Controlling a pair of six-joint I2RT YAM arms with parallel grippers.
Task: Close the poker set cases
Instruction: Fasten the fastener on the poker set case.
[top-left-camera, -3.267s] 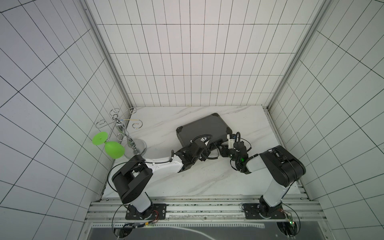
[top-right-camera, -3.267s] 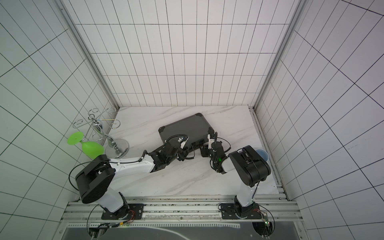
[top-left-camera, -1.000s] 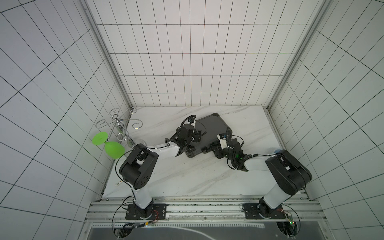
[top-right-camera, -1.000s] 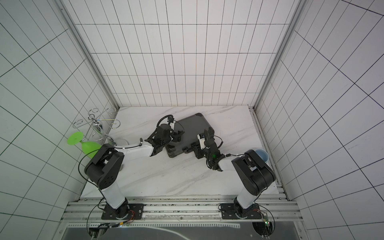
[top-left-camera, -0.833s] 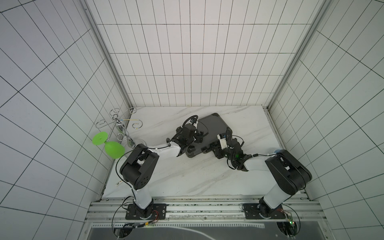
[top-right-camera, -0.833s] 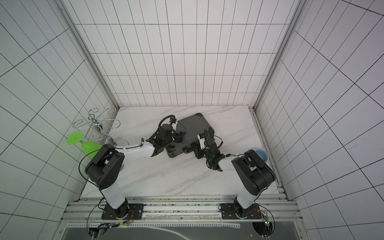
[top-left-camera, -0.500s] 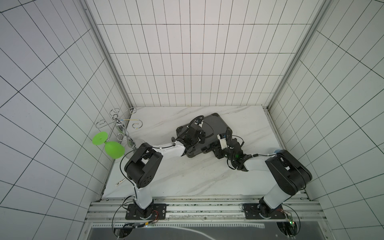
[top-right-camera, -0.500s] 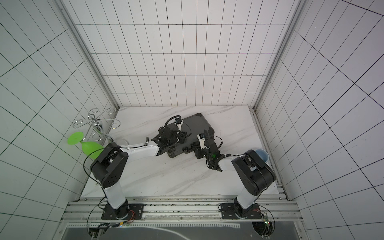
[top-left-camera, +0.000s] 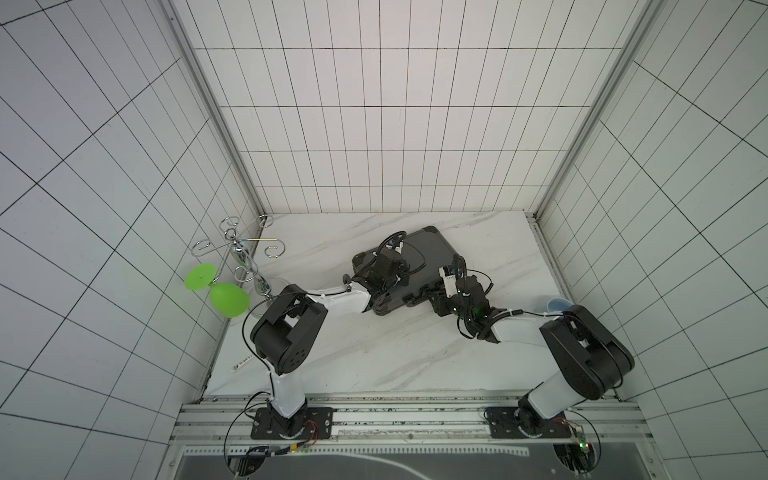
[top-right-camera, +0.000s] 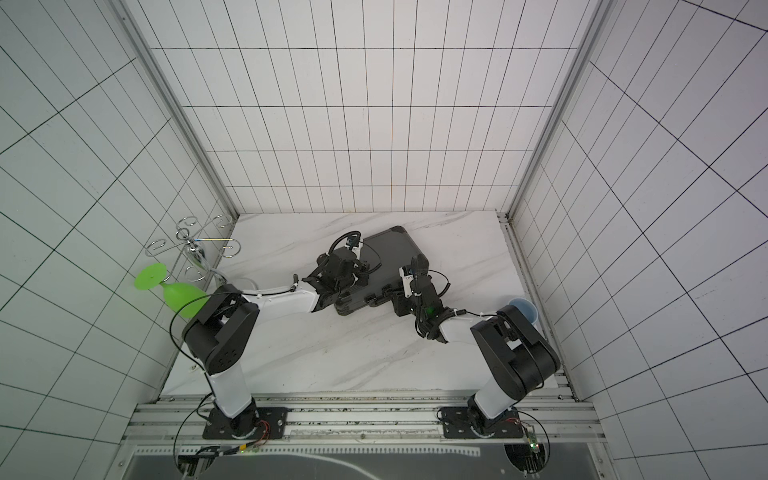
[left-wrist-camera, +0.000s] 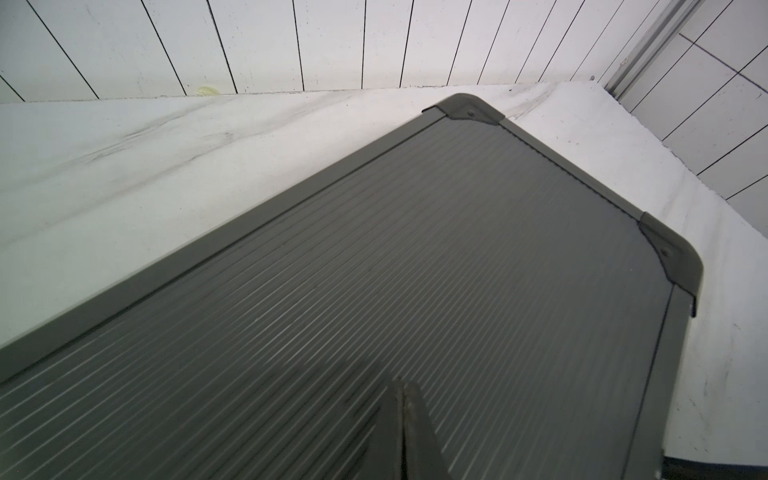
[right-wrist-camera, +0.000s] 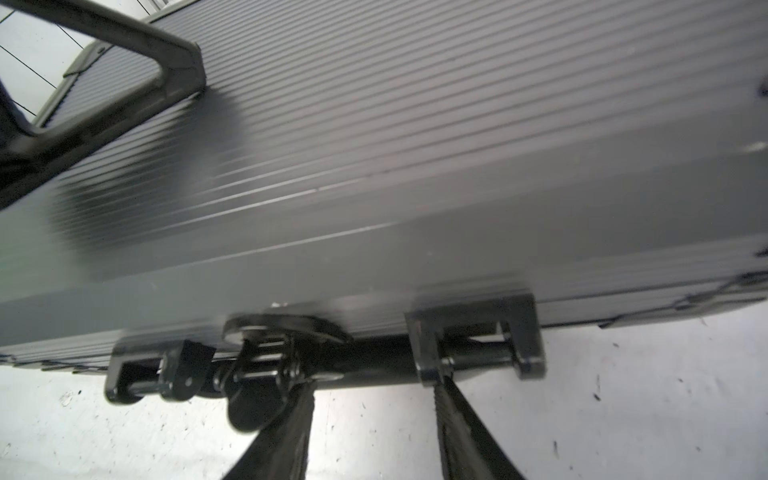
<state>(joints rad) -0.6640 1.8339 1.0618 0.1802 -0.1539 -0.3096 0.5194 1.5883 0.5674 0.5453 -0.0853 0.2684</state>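
Note:
The poker set case (top-left-camera: 432, 251) (top-right-camera: 392, 249) lies flat on the marble table with its dark grey ribbed lid facing up. My left gripper (left-wrist-camera: 402, 384) (top-left-camera: 401, 270) is shut, its tips resting on the lid near the case's middle with nothing between them. My right gripper (right-wrist-camera: 372, 388) (top-left-camera: 436, 297) is open at the case's front edge. Its fingertips (right-wrist-camera: 305, 395) reach the black handle (right-wrist-camera: 374, 361), between a latch (right-wrist-camera: 266, 353) and a handle bracket (right-wrist-camera: 473, 336). The chips inside are hidden.
A metal glass rack (top-left-camera: 243, 257) holding a green plastic wine glass (top-left-camera: 227, 298) stands at the table's left edge. A pale blue cup (top-left-camera: 559, 305) sits by the right wall. Tiled walls close in three sides.
My left gripper has moved from the case's front edge onto the lid and has shut. The right gripper has stayed at the front edge.

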